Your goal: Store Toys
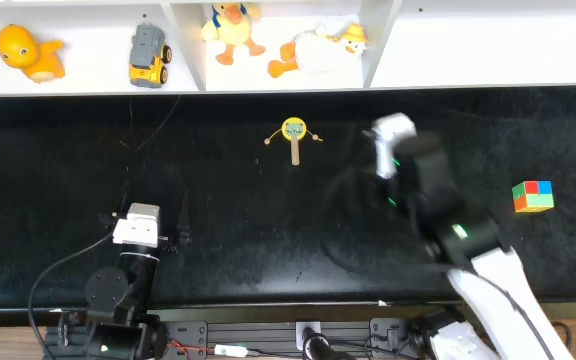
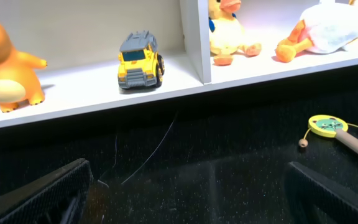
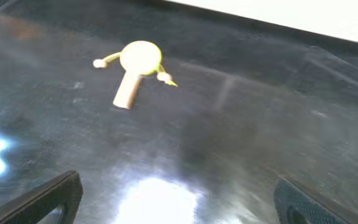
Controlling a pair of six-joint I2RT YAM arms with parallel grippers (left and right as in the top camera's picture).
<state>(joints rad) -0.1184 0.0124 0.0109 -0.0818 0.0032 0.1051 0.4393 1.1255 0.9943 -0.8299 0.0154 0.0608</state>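
Waiting by the bases: left gripper point(image 2: 186, 186) is held well above the black table point(image 1: 218, 230) on the left side, jaws spread wide, nothing between them.
Right arm: right gripper point(image 3: 176, 196) is lifted over the table right of centre, jaws wide apart and empty. The rattle drum point(image 3: 138, 65) lies ahead of it, apart from the fingers.
Step in hand: by my reading, the approach to a pick. Two toys lie on the table and neither is grasped yet.
Likely target: the rattle drum, near the middle of the table, close to the shelf front and well apart from the left gripper.
Drum's look: flat yellow disc with a printed face, short pale wooden handle pointing back toward the arms, two small beads on strings splayed to either side.
Next move calls for: lining the jaws across the handle, coming down to the mat, and closing on the stick rather than the thin disc. The loose beads could snag.
Other loose toy: colour cube point(image 1: 532, 196), far right of the table, on its own.
Far edge: white shelf point(image 1: 468, 50). One bay holds an orange figure point(image 1: 28, 52) and a yellow truck point(image 1: 149, 55). The next holds a plush duck point(image 1: 231, 28) sitting up and a white plush point(image 1: 318, 50) lying on its side.
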